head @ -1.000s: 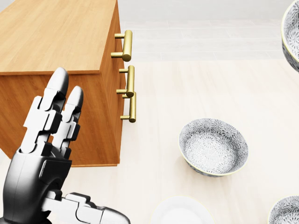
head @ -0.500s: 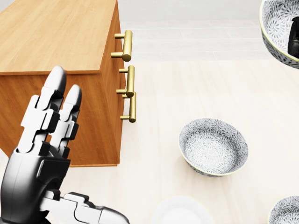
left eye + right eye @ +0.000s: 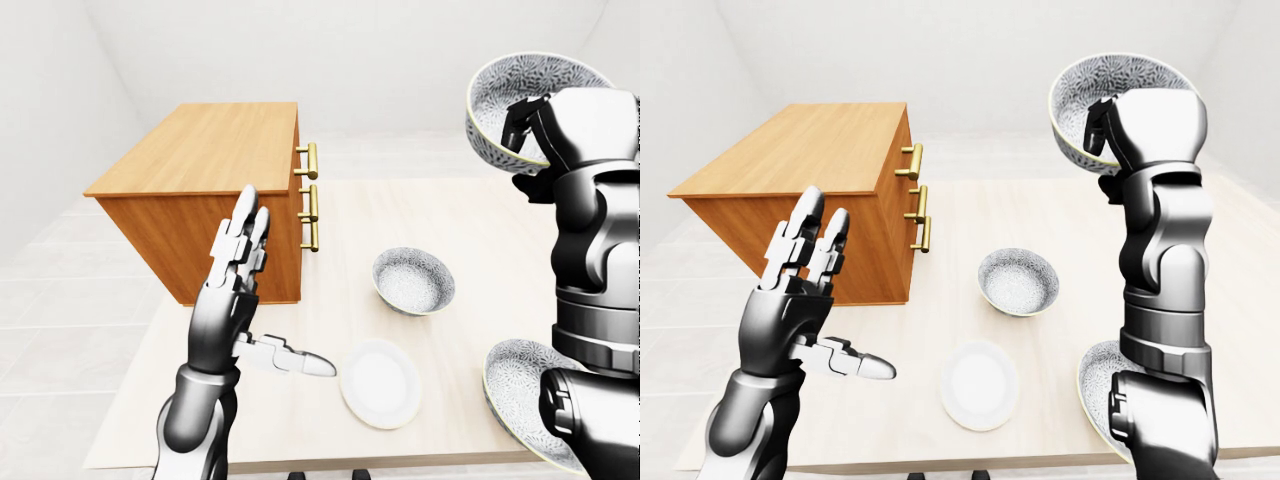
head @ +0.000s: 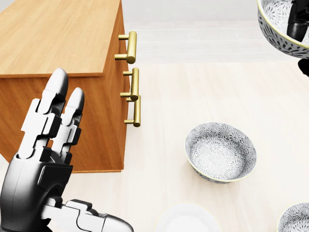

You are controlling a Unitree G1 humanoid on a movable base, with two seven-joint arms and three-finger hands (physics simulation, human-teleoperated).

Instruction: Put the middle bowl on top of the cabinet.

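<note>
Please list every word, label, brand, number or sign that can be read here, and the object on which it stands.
None: no view shows any words, labels, brands, numbers or signs.
The raised bowl in the right hand and the bowl on the table carry only a grey pattern, no writing.
The cabinet, its handles, the plate and the left hand are plain.

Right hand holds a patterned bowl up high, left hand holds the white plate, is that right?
No: the left-eye view shows the left hand open and empty; the white plate lies on the table. The right hand does hold the bowl high.
</note>
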